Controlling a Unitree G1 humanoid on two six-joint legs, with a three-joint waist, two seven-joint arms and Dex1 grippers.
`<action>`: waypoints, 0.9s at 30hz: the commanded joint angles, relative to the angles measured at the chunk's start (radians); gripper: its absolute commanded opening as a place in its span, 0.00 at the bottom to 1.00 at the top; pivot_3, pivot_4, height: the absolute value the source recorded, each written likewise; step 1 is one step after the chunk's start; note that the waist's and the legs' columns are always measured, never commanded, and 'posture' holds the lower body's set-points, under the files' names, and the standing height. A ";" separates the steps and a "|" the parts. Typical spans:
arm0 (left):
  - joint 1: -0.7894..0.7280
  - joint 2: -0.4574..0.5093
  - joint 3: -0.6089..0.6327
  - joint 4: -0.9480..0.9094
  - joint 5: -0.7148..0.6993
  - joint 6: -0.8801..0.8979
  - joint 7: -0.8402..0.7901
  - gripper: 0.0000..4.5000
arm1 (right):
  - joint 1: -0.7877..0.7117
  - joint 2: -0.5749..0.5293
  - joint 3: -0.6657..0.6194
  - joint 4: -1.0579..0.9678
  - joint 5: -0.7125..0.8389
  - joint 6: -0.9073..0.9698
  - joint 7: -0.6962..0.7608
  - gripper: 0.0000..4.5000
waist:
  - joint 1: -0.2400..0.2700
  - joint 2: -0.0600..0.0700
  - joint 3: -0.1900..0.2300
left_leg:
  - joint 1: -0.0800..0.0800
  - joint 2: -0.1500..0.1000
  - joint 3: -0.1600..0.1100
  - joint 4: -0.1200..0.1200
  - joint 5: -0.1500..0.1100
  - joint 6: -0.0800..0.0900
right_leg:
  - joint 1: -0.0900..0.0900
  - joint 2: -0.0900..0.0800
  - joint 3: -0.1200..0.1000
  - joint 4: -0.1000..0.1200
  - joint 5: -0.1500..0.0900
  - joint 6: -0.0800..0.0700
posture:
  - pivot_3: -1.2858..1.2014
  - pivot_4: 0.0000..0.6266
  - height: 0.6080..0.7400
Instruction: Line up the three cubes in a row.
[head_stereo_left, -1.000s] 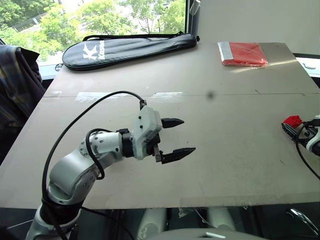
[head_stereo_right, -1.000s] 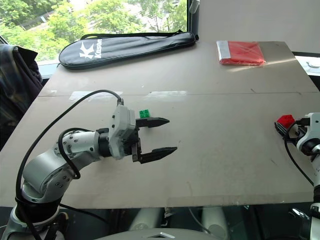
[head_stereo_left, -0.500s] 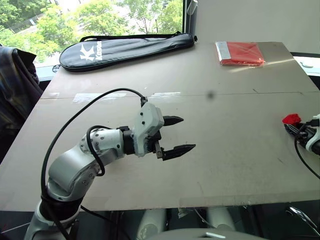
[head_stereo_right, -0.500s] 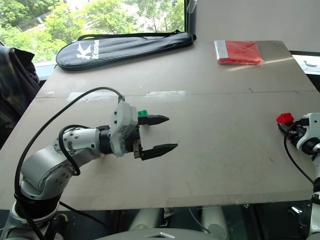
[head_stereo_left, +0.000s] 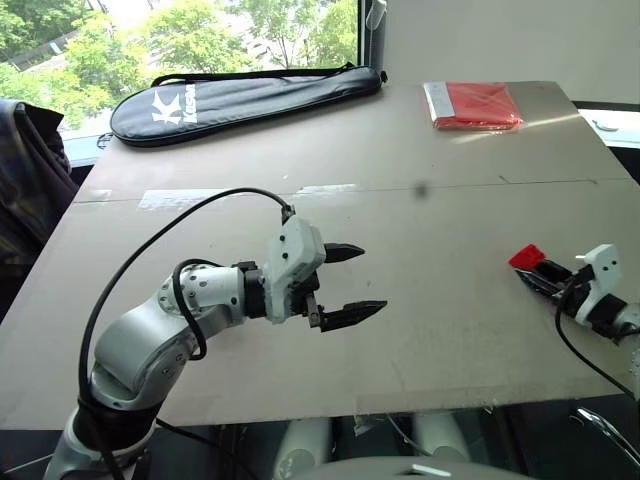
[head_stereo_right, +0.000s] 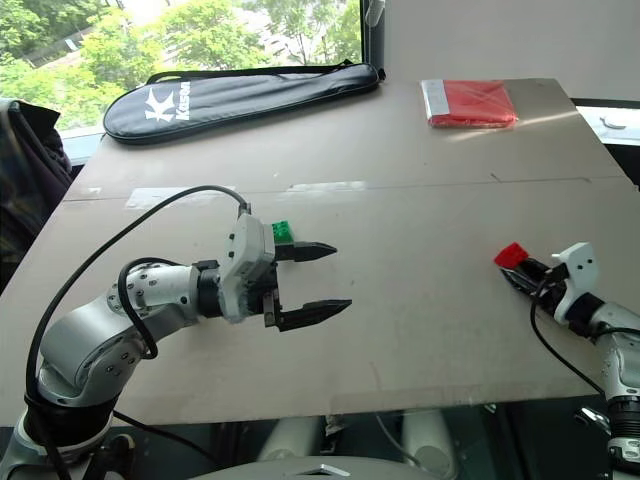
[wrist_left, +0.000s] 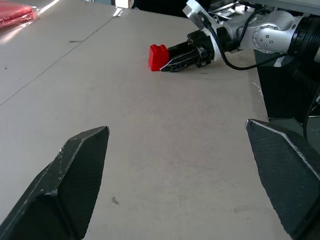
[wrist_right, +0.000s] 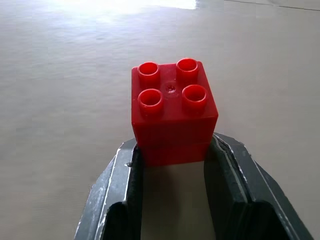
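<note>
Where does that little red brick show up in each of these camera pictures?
Left eye view: red brick at the right, in the tips of the right gripper.
Right eye view: at the right too, same grip.
Left wrist view: far across the table, held by that gripper.
Right wrist view: centre, studs up, pinched between the fingers.
Shared landmark: the right gripper that holds it.

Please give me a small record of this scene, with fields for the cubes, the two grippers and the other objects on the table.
red cube: clamped between right gripper fingers
green cube: on table, just behind left gripper
left gripper: open, empty
right gripper: shut on red cube
other objects: flat red packet, black racket bag, both at far edge
</note>
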 joint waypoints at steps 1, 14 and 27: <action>0.052 0.020 -0.008 -0.008 0.014 -0.057 -0.050 1.00 | -0.032 -0.069 0.120 -0.151 -0.029 -0.044 0.171 0.27 | 0.000 0.001 0.000 | 0.000 0.000 0.001 0.000 0.000 0.000 | 0.000 0.000 0.001 0.000 0.000 0.000 | 0.52 0.24 0.65; 0.087 0.030 0.011 -0.024 0.068 -0.109 -0.034 1.00 | -0.491 -0.002 0.373 0.418 0.016 -0.317 0.636 0.27 | 0.006 -0.007 0.007 | -0.001 0.001 -0.003 0.001 0.004 -0.006 | 0.000 0.002 -0.001 -0.001 0.004 -0.002 | 0.52 0.24 0.65; 0.175 0.045 0.067 -0.139 0.021 -0.065 0.053 1.00 | -0.687 -0.033 0.667 0.642 0.159 -0.486 0.636 0.27 | 0.004 -0.008 0.009 | -0.003 0.000 -0.002 0.001 0.004 -0.007 | -0.002 0.000 -0.001 -0.001 0.003 -0.005 | 0.52 0.24 0.65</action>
